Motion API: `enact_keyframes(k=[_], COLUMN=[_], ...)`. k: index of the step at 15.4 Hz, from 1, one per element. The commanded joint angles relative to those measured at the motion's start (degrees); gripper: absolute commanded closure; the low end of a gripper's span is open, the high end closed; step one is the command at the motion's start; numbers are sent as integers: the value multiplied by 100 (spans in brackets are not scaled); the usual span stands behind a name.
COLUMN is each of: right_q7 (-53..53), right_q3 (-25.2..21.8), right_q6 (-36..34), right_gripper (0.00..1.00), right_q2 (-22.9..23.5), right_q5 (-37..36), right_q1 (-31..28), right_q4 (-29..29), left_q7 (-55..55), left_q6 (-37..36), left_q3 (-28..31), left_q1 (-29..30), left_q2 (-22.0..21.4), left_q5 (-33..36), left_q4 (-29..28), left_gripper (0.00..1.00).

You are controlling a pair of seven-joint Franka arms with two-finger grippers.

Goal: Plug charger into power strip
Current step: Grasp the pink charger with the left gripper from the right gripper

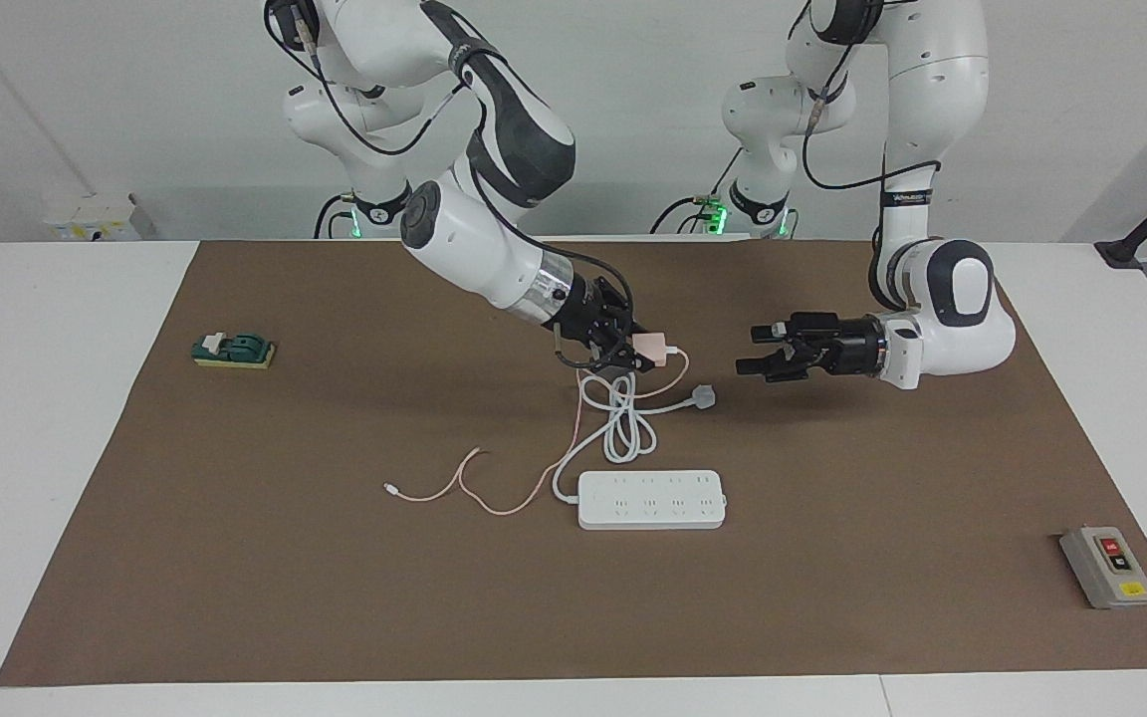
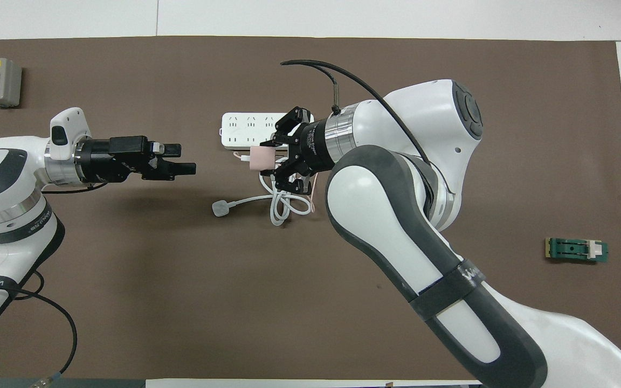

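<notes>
Now we are pinching the charger [image 1: 649, 346], light and rigid, by its sides in the right gripper [image 1: 639, 356] fingers; left gripper [image 1: 755, 350] fingers are waiting spread apart.

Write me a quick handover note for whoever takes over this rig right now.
Right gripper: shut on the charger, up in the air over the coiled white cord, pink cable trailing onto the mat.
Left gripper: open, empty, in the air facing the charger.
Power strip: flat on the mat, farther from the robots than the cord, nothing plugged in.
Done: charger picked up.
Left: line up the prongs, push it into a socket.
</notes>
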Motion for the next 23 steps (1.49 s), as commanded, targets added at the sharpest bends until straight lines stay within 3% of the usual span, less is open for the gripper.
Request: enact_keyframes(k=[1, 9, 23], right_q7=[97, 484, 484], right_q3=[-16, -16, -16], right_q6=[52, 184, 193], right_gripper=[100, 100, 100], right_q2=[118, 409, 418], right_q5=[145, 128, 75], right_q1=[149, 281, 290], right_q4=[113, 482, 474], left_q7=[593, 779, 761], left_q6=[228, 158, 668], left_q3=[70, 61, 35], left_q1=[-235, -604, -851], left_q2=[-109, -162, -136], left_q5=[-133, -300, -994], left_q4=[-275, -442, -381], left_gripper=[0, 0, 0])
